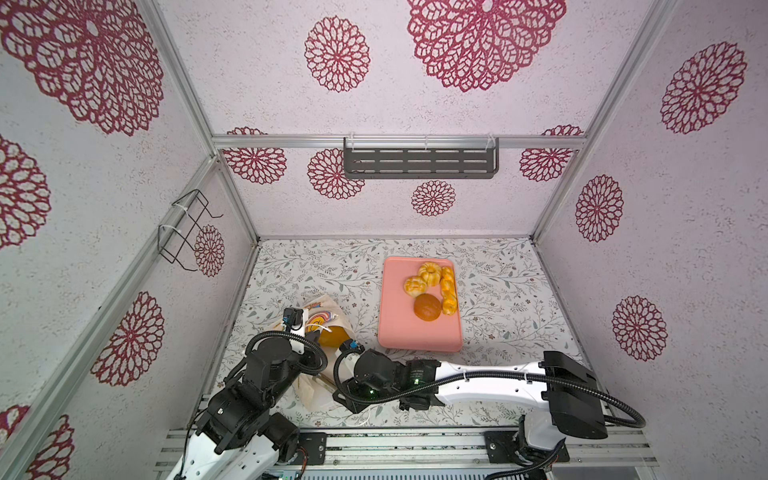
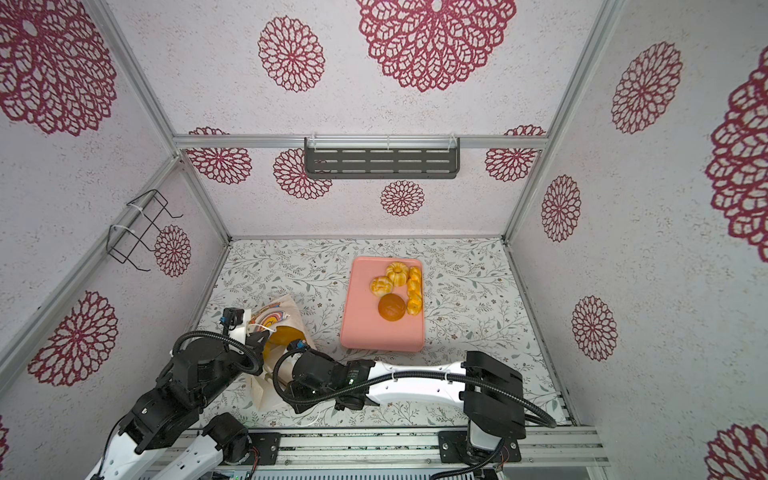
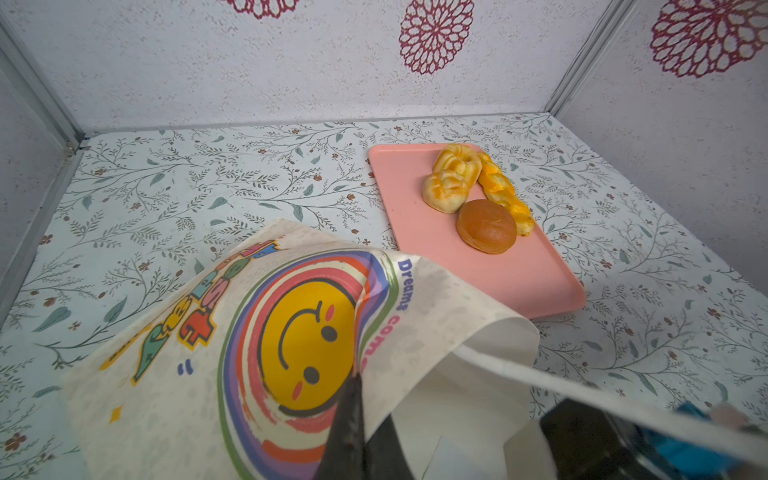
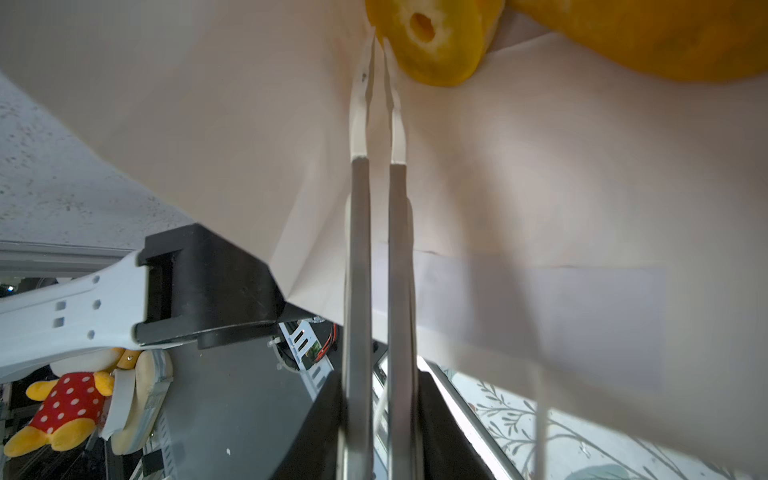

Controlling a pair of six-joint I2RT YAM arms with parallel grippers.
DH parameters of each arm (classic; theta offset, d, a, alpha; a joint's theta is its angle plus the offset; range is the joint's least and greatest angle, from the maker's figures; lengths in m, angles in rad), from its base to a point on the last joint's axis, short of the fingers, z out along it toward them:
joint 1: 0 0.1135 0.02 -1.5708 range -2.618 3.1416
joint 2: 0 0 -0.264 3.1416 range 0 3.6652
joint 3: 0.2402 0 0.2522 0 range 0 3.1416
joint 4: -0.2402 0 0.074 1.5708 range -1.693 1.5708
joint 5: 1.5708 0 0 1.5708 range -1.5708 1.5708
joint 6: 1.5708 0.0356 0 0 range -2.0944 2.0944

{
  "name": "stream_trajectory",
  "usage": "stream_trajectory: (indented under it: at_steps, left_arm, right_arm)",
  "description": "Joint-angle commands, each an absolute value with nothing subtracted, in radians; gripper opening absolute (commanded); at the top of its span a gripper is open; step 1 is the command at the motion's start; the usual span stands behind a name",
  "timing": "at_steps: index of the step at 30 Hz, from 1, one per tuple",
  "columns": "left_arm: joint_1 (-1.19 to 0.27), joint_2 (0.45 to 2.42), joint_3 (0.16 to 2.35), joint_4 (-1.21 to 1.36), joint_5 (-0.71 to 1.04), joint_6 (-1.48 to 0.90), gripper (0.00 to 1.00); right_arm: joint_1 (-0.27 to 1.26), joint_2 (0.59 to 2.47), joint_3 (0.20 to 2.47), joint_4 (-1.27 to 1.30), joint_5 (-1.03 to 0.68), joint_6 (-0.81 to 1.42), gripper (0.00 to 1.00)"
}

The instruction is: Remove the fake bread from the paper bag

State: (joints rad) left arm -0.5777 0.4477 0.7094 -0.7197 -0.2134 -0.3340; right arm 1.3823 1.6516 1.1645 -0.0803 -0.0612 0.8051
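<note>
The paper bag lies tilted at the front left in both top views, its smiley print facing up. My left gripper is shut on the bag's upper rim and holds the mouth up. My right gripper reaches inside the bag; its long thin fingers stand a narrow gap apart with nothing between them. Their tips are beside a ring-shaped fake bread, and a long loaf lies next to it. A ring, knotted roll, braided stick and dark bun lie on the pink tray.
The pink tray sits mid-table, right of the bag. A black slotted shelf hangs on the back wall and a wire rack on the left wall. The bag's white cord handle crosses in front of the left wrist camera.
</note>
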Motion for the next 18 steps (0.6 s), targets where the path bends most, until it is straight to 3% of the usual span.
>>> stream_trajectory:
  at_steps: [1, 6, 18]
  left_arm:
    - [-0.578, 0.428, 0.716, -0.688, -0.175, -0.346, 0.0]
    - [-0.579, 0.435, 0.723, -0.68, -0.167, -0.357, 0.0]
    - [-0.579, 0.476, 0.749, -0.675, -0.171, -0.347, 0.0]
  right_arm:
    - [1.37, 1.637, 1.167, -0.022, -0.006, 0.794, 0.36]
    - [1.344, 1.66, 1.185, -0.019, 0.014, 0.819, 0.41]
    - [1.327, 1.691, 1.239, -0.086, 0.044, 0.82, 0.42]
